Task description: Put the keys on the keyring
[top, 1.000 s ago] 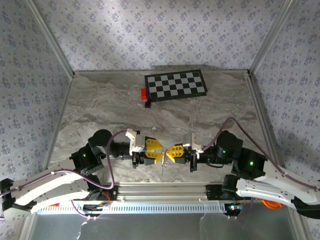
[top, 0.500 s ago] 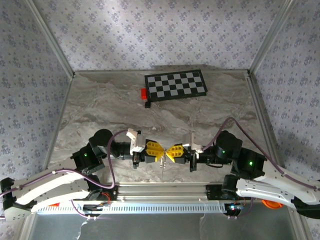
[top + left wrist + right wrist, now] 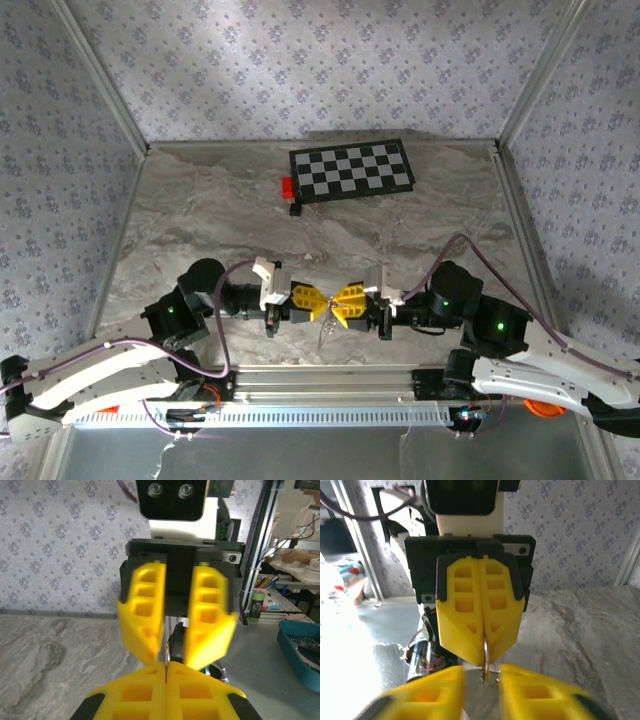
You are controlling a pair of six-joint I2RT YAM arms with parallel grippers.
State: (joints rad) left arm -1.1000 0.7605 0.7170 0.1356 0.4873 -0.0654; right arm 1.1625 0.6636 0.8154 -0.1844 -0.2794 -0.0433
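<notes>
The left gripper (image 3: pixel 318 302) is pressing its yellow pads (image 3: pixel 465 605) flat together and is gripping the keyring (image 3: pixel 486 656) between them. The thin metal loop is poking out just past its fingertips. The left wrist view is showing the same clamp (image 3: pixel 165 674) from behind, with the ring's edge appearing as a fine line in the seam.

The right gripper (image 3: pixel 342 302) is facing it tip to tip, and its fingers (image 3: pixel 142 611) are standing a narrow gap apart, holding nothing. In its own camera (image 3: pixel 482 682) the ring is sitting in line with that gap, just ahead of the fingertips. Whether the pads are touching it cannot be told.

A slim silvery piece (image 3: pixel 323 332) is dangling below the point where the two grippers are meeting. It is too small to tell whether it is one of the keys or the chain.

A checkerboard (image 3: pixel 352 170) and a small red block (image 3: pixel 287 186) are lying on the marble table (image 3: pixel 200 230), well beyond both grippers.
</notes>
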